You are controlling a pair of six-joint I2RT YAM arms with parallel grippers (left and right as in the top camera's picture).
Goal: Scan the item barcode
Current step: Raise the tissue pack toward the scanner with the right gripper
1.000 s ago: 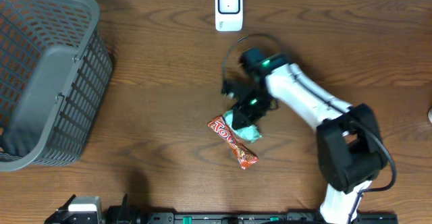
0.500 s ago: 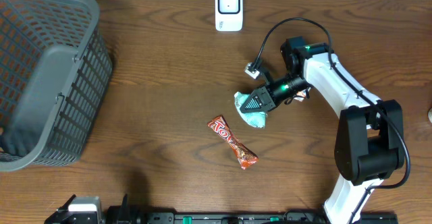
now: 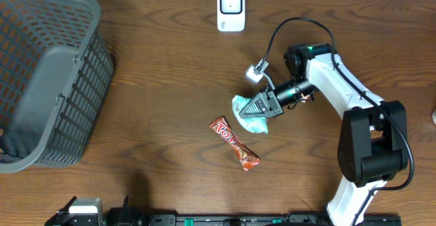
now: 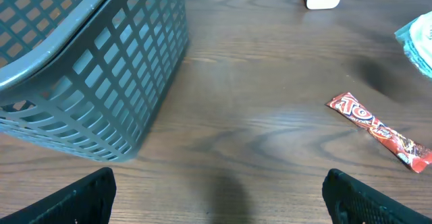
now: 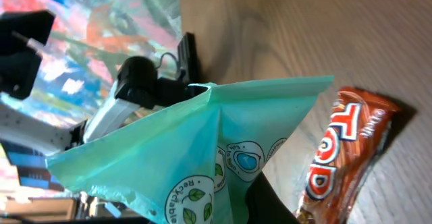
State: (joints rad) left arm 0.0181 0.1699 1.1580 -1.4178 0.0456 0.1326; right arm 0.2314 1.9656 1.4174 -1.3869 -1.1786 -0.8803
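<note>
The right end effector is clenched on the teal packet, just beside the red candy bar at mid-table and well apart from the white scanner. The left end effector is released, with its jaws wide and grasping nothing.

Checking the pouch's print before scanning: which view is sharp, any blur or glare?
Right wrist: pouch fills the frame, print fairly sharp, background blurred. Overhead: evenly lit, pouch too small to read. Left wrist: pouch cut off at the right edge.
</note>
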